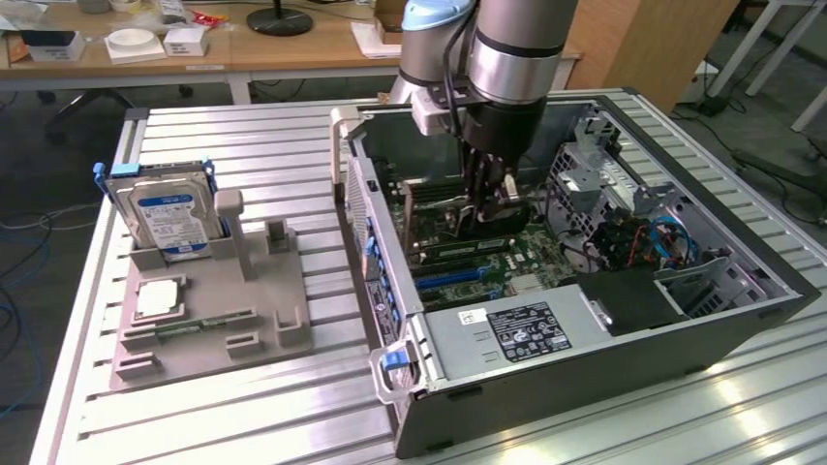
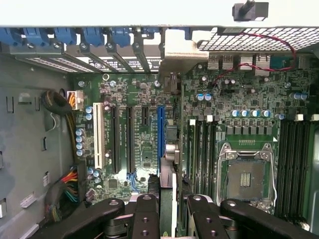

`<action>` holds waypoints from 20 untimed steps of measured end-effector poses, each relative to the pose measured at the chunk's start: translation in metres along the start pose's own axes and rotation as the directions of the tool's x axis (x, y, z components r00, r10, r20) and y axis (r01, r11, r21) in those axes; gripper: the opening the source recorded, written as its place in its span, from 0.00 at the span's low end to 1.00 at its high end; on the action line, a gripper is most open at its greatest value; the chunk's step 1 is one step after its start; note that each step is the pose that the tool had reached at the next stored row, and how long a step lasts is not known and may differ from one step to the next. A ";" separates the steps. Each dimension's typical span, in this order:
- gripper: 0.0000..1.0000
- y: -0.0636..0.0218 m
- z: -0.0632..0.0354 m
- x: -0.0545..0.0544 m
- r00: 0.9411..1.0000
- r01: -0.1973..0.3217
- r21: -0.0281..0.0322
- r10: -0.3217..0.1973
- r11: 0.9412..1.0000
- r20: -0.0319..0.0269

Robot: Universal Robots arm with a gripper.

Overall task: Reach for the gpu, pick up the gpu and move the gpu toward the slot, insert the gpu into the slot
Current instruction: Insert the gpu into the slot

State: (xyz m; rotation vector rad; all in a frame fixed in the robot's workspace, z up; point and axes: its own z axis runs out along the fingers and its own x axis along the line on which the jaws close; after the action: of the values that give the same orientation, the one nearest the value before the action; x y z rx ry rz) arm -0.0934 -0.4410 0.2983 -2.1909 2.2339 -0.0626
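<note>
My gripper (image 1: pixel 495 199) reaches down into the open computer case (image 1: pixel 723 320), shut on the gpu (image 1: pixel 446 221). In the wrist view the gpu (image 2: pixel 169 149) appears edge-on between the black fingers (image 2: pixel 147 211), with its silver end bracket (image 2: pixel 178 55) up against the case's rear wall by the blue clips. The card's edge runs just beside the long blue slot (image 2: pixel 160 139) on the green motherboard (image 2: pixel 139 149). The blue slot (image 1: pixel 452 276) lies below the gripper in the exterior view. I cannot tell whether the card touches the board.
A grey fixture (image 1: pixel 213 320) at the exterior view's left holds a blue-labelled hard drive (image 1: pixel 168 218) and a small silver processor chip (image 1: pixel 158 295). Inside the case are the power supply (image 1: pixel 517 334), the CPU socket (image 2: pixel 246 177), memory slots (image 2: pixel 202 149) and cable bundles (image 2: pixel 67 191).
</note>
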 end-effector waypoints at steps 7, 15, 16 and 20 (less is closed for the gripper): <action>0.26 0.0003 0.0029 0.003 1.000 0.000 0.000 0.000 1.000 0.000; 0.26 0.0015 0.0047 0.007 1.000 0.000 0.000 0.000 1.000 0.000; 0.26 0.0015 0.0049 0.008 1.000 0.000 0.000 0.000 1.000 0.000; 0.26 0.0021 0.0061 0.009 1.000 0.000 0.000 0.000 1.000 0.000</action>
State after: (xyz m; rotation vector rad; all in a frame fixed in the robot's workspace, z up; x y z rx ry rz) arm -0.0954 -0.4500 0.2923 -2.1905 2.2338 -0.0624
